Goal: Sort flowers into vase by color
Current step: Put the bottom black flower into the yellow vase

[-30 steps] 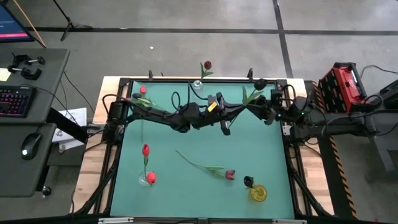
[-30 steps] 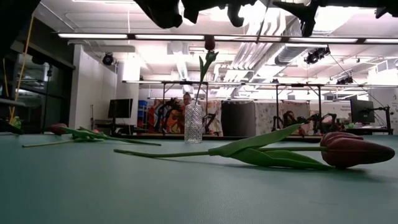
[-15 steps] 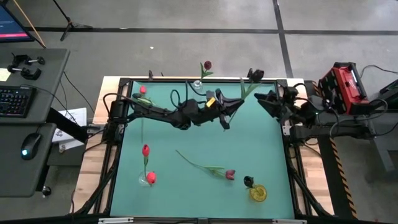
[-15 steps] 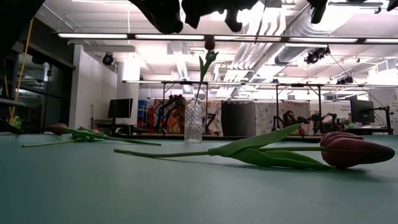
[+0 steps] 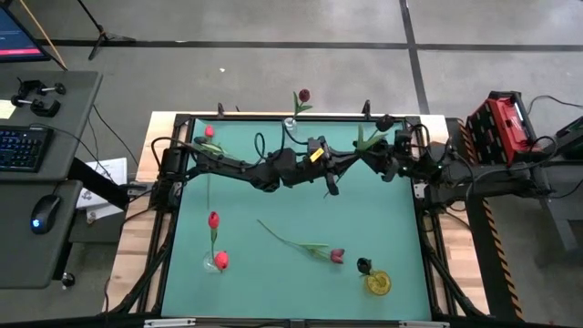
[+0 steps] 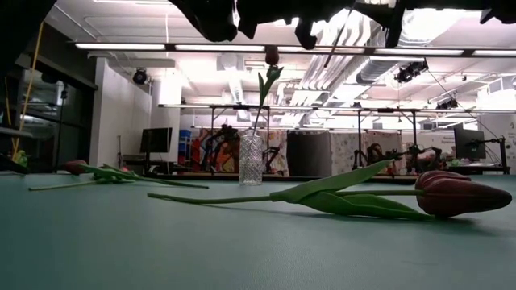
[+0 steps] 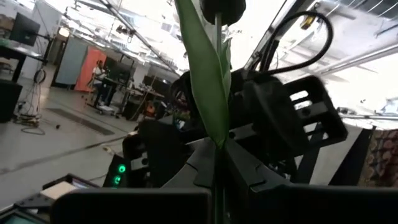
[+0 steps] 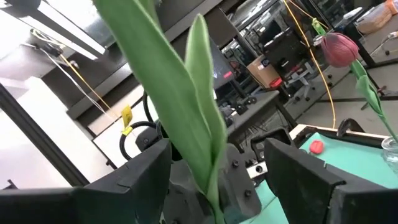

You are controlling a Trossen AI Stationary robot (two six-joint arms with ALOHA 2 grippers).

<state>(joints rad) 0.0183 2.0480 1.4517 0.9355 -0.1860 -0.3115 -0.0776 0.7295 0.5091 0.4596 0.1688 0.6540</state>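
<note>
My left gripper (image 5: 331,182) reaches over the table's far middle, shut on a near-black flower (image 5: 383,121) with a broad green leaf (image 7: 205,81). My right gripper (image 5: 388,168) meets it from the right and is open. Its fingers (image 8: 298,177) stand on either side of the leaf (image 8: 186,118); whether they touch it, I cannot tell. A maroon flower (image 5: 303,95) stands in the clear vase (image 5: 289,123) at the far edge. Two red-pink flowers (image 5: 213,220) stand in a vase (image 5: 214,263) near left. A dark head (image 5: 363,265) sits by the yellow vase (image 5: 376,283). My left gripper pinches the near-black flower by the middle of its stem (image 7: 217,177) between its two fingers. The flower is lifted clear of the table. Its leaf and head rise beyond the fingers toward my right gripper.
A maroon flower (image 5: 336,256) lies on the green mat (image 5: 383,228) in the near middle, long stem pointing left (image 6: 459,195). A red-pink flower (image 5: 208,132) lies at the far left under my left arm. A black frame borders the table; bare mat lies at the middle right.
My right gripper drew back toward the table's right edge, clear of the flower, then came back to it, and now its fingers flank the leaf. Meanwhile the flower in my left gripper swung toward the far edge and back again.
</note>
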